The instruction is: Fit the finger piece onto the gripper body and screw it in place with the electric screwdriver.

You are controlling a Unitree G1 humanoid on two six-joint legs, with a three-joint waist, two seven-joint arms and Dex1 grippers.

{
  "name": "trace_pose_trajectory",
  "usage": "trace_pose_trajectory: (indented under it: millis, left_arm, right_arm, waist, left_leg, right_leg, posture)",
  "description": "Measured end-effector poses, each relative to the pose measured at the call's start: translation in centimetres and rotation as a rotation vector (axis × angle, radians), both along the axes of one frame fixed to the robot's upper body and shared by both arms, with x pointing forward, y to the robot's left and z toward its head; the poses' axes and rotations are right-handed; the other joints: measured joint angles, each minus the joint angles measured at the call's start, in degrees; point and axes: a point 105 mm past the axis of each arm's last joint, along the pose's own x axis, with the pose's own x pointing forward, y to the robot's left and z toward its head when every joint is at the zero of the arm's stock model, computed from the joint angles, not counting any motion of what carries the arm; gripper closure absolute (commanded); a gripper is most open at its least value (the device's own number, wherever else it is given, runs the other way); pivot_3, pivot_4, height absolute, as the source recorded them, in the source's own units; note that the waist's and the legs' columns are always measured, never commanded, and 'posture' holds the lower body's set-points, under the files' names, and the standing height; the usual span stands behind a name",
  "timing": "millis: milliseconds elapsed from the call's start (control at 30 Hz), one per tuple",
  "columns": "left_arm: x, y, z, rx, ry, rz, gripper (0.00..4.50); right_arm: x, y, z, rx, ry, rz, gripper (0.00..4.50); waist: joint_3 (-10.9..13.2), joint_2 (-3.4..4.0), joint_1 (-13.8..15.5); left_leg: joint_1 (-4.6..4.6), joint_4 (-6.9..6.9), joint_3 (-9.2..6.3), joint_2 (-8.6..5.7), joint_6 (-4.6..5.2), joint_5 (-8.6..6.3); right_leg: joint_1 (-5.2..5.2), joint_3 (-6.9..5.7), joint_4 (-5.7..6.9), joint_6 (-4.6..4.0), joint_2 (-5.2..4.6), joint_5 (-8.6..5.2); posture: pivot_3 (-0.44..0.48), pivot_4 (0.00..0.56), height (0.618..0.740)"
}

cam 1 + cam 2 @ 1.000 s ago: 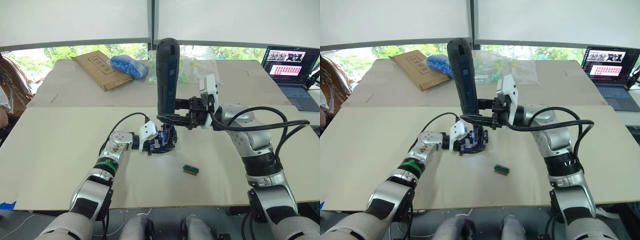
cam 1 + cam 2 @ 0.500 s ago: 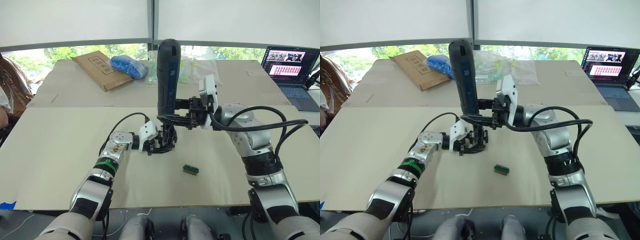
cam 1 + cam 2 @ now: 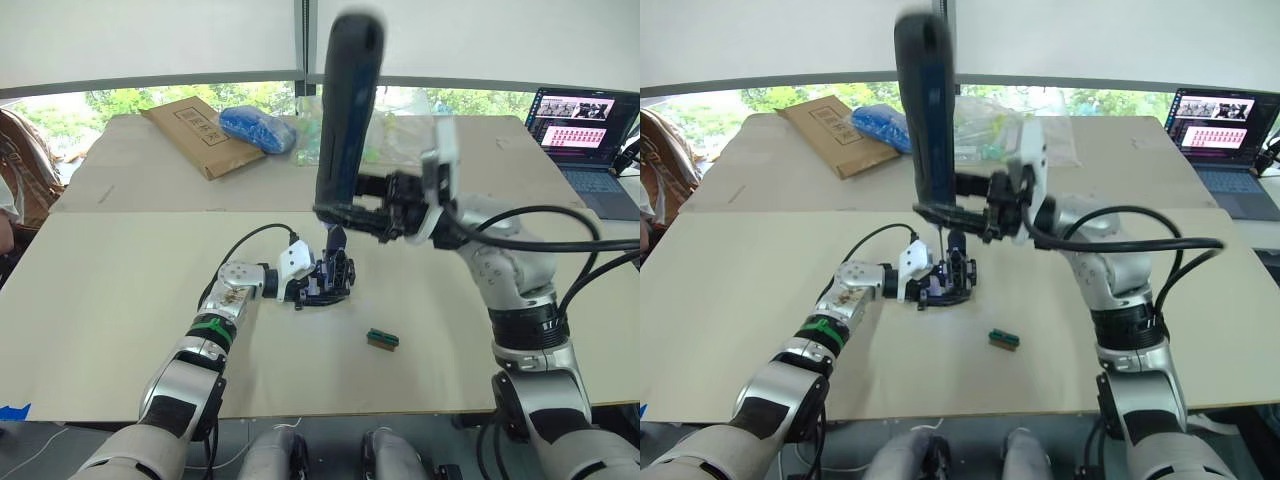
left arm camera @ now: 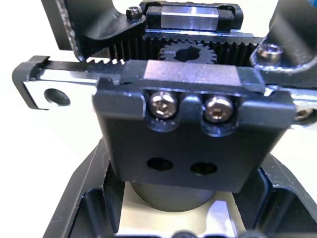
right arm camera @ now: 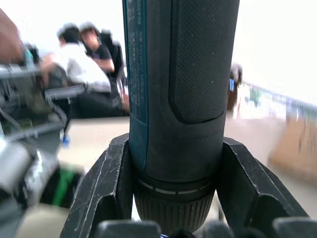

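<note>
The electric screwdriver (image 3: 348, 110), a thick dark cylinder, stands nearly upright above the table's middle with my right gripper (image 3: 352, 213) shut around its lower end. Its thin bit (image 3: 939, 235) points down, ending just over the gripper body (image 3: 326, 281). That small black assembly rests on the table with my left gripper (image 3: 308, 286) shut on its side. A pointed black finger (image 3: 335, 240) rises from it. I cannot tell the finger piece apart from the assembly. Up close, the gripper body (image 4: 193, 144) shows a black block with two screws, two empty holes, and a toothed rack and gear.
A small green block (image 3: 381, 339) lies on the table to the right of the assembly. At the back are a cardboard envelope (image 3: 195, 135), a blue bag (image 3: 258, 130) and clear plastic bags (image 3: 400, 135). A laptop (image 3: 585, 135) sits far right. A person (image 3: 15, 175) is at the left edge.
My right gripper has lifted the screwdriver well up, taking its bit off the gripper body. The left gripper and the assembly have stayed put.
</note>
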Motion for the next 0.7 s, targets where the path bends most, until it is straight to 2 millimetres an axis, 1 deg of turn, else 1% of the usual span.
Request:
trace_pose_trajectory:
  millis: [67,100,167,200,233,267,300,367,433,500,567,633,700]
  left_arm:
    - [0.0,0.0,0.0,0.001,0.003,-0.001,2.16]
    - [0.0,0.0,-0.1,0.002,0.005,-0.002,2.16]
    - [0.0,0.0,0.0,0.003,0.010,-0.003,1.12]
    - [-0.1,0.0,-0.1,0.006,0.018,-0.006,0.86]
    - [-0.1,0.3,0.0,0.012,0.019,-0.008,0.32]
    - [-0.1,0.6,0.0,0.024,0.018,-0.017,0.00]
    - [-0.2,1.0,0.0,0.038,0.015,-0.025,0.00]
    - [-0.4,2.5,0.1,0.071,0.008,-0.027,0.00]
    - [-0.7,3.4,0.2,0.096,0.001,-0.041,0.00]
    - [-1.6,4.6,0.6,0.124,0.002,-0.084,0.00]
    - [-2.5,5.6,1.0,0.142,0.011,-0.119,0.00]
    - [-4.0,5.7,1.6,0.143,0.028,-0.181,0.00]
    - [-5.8,5.1,1.9,0.133,0.056,-0.256,0.00]
  right_arm:
    - [-1.2,-0.2,2.4,0.061,-0.047,0.023,2.57]
    - [-1.8,-0.3,3.0,0.079,-0.047,0.042,2.57]
    - [-2.7,-0.7,2.8,0.065,0.009,0.095,2.57]
    - [-3.2,-1.1,2.2,0.032,0.052,0.119,2.57]
    - [-3.6,-1.4,1.4,-0.005,0.094,0.138,2.57]
    - [-4.2,-1.9,0.5,-0.045,0.134,0.160,2.57]
    - [-4.8,-2.5,-0.3,-0.083,0.162,0.165,2.57]
    - [-5.6,-3.7,-1.8,-0.133,0.212,0.155,2.57]
    - [-6.1,-4.6,-2.8,-0.157,0.237,0.128,2.57]
    - [-6.8,-5.4,-4.5,-0.189,0.254,0.076,2.57]
    - [-7.1,-5.8,-6.0,-0.202,0.273,0.026,2.57]
    - [-7.2,-6.3,-7.4,-0.189,0.268,-0.061,2.57]
    - [-6.9,-6.7,-8.7,-0.143,0.276,-0.151,2.57]
  waist:
    - [0.0,0.00,0.1]
    - [0.0,0.00,0.1]
    - [0.0,-0.01,0.1]
    - [0.0,-0.03,0.1]
    - [0.0,-0.04,0.1]
    - [0.0,-0.04,0.1]
    - [0.0,-0.06,0.1]
    - [0.0,-0.06,0.1]
    - [0.0,-0.06,0.1]
    - [0.0,-0.06,0.1]
    - [0.0,-0.06,0.2]
    - [0.0,-0.06,0.3]
    - [0.0,-0.05,0.7]
  left_leg:
    - [0.00,0.00,-0.05,0.01,0.00,0.00]
    - [0.01,0.00,-0.06,0.00,0.00,0.00]
    - [0.00,0.00,-0.06,0.00,0.01,0.00]
    - [0.00,0.00,-0.08,0.00,0.01,-0.01]
    - [0.00,0.00,-0.09,0.00,0.01,-0.01]
    - [-0.01,-0.02,-0.09,0.00,0.02,-0.01]
    - [-0.01,-0.02,-0.09,0.01,0.02,-0.01]
    - [-0.01,-0.04,-0.08,0.02,0.02,-0.01]
    - [0.00,-0.04,-0.08,0.03,0.02,-0.01]
    - [0.00,-0.03,-0.08,0.04,0.02,-0.02]
    - [0.00,-0.02,-0.08,0.04,0.02,-0.02]
    - [0.01,-0.01,-0.10,0.04,0.02,-0.02]
    - [0.01,0.04,-0.09,0.00,0.02,-0.02]
  right_leg:
    - [0.04,-0.04,-0.02,0.00,0.00,0.00]
    - [0.06,-0.04,-0.05,0.00,0.00,0.00]
    - [0.07,-0.03,-0.06,0.01,-0.01,0.01]
    - [0.07,-0.03,-0.08,0.01,-0.02,0.01]
    - [0.05,-0.03,-0.10,0.00,-0.03,0.01]
    - [0.03,-0.01,-0.11,-0.01,-0.04,0.02]
    - [0.03,-0.02,-0.14,-0.01,-0.03,0.01]
    - [-0.01,0.00,-0.16,-0.02,-0.05,0.01]
    - [-0.01,0.01,-0.26,-0.02,-0.06,0.01]
    - [-0.01,0.02,-0.28,-0.02,-0.06,0.01]
    - [0.01,0.04,-0.27,-0.02,-0.06,0.01]
    - [0.04,0.03,-0.26,-0.01,-0.06,0.00]
    - [0.03,0.08,-0.24,0.01,-0.08,0.00]
  posture:
    - [0.000,0.150,0.732]
    - [0.000,0.150,0.732]
    - [0.000,0.150,0.732]
    - [0.000,0.150,0.732]
    - [0.000,0.150,0.732]
    - [0.000,0.150,0.732]
    - [0.000,0.150,0.732]
    - [0.000,0.150,0.732]
    - [0.000,0.150,0.732]
    - [0.000,0.150,0.732]
    - [0.000,0.150,0.732]
    - [0.000,0.150,0.732]
    - [0.000,0.150,0.732]
